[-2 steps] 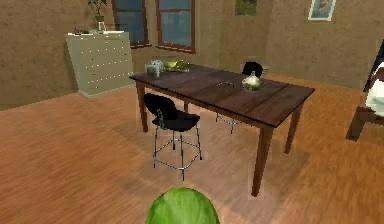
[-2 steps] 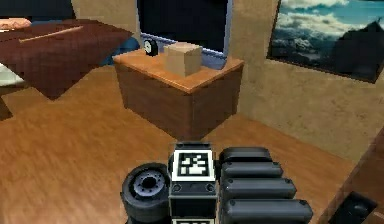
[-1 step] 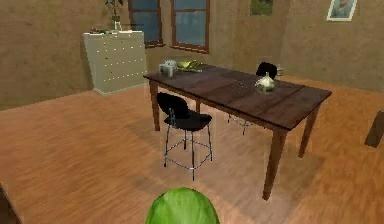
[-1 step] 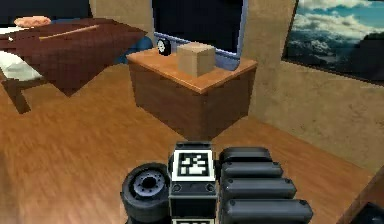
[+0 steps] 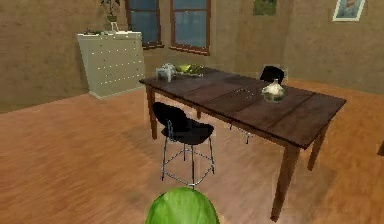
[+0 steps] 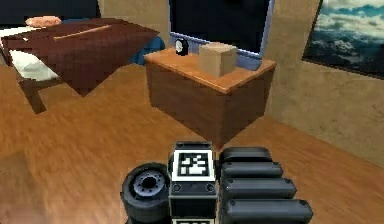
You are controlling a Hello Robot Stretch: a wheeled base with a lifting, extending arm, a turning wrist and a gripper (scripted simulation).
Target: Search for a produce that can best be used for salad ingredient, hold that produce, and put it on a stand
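Green first: logging a rounded green lump [image 5: 182, 208] at the bottom edge of the forward view, near the middle, cut off by the frame. Placing it well short of the dark wooden table [image 5: 250, 103] and of the black chair [image 5: 180, 124] drawn up to the table's near side. Noting a small pale object [image 5: 272, 91] standing on the tabletop, and a white chest of drawers [image 5: 112, 62] against the far wall.

Turning to the arm side view: recording the gripper [image 6: 148, 192] as a dark round body at the bottom edge, just left of a white square with black marks [image 6: 193, 165], with the arm's dark stacked sections [image 6: 258, 185] to the right. Failing to make out the fingers; unable to tell their state or whether anything is being held. Unable to tell how the green lump lies relative to the gripper.

Noting beyond it a wooden desk [image 6: 205, 95] bearing a cardboard box [image 6: 217, 58] and a small clock [image 6: 180, 47], with a bed [image 6: 90, 45] farther left.
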